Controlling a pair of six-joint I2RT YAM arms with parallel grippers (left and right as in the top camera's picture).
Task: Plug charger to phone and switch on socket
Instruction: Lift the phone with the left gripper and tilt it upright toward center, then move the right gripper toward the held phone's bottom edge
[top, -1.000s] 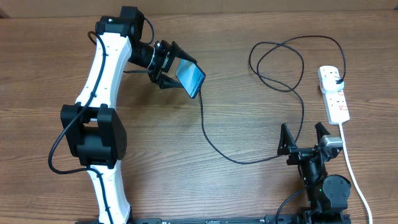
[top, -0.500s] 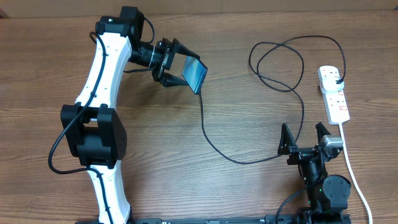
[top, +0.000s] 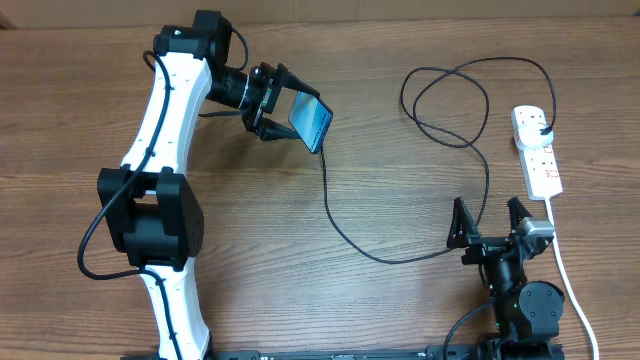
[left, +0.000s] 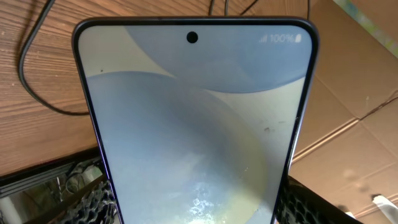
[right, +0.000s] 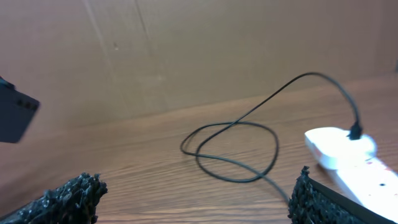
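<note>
My left gripper (top: 283, 112) is shut on the phone (top: 311, 124), holding it tilted above the table at the upper middle. The lit screen fills the left wrist view (left: 199, 124), with "100%" near its top edge. The black charger cable (top: 340, 232) runs from the phone's lower end, across the table, loops at the upper right and ends in a black plug in the white socket strip (top: 538, 152). The cable loop (right: 230, 152) and the strip (right: 348, 155) also show in the right wrist view. My right gripper (top: 490, 222) is open and empty near the front right.
The strip's thick white cord (top: 565, 265) runs down the right side past my right arm. A cardboard wall (right: 186, 50) stands behind the table's far edge.
The left gripper has lifted and tilted the phone a little up and to the right over the last second. The right arm has not moved.
</note>
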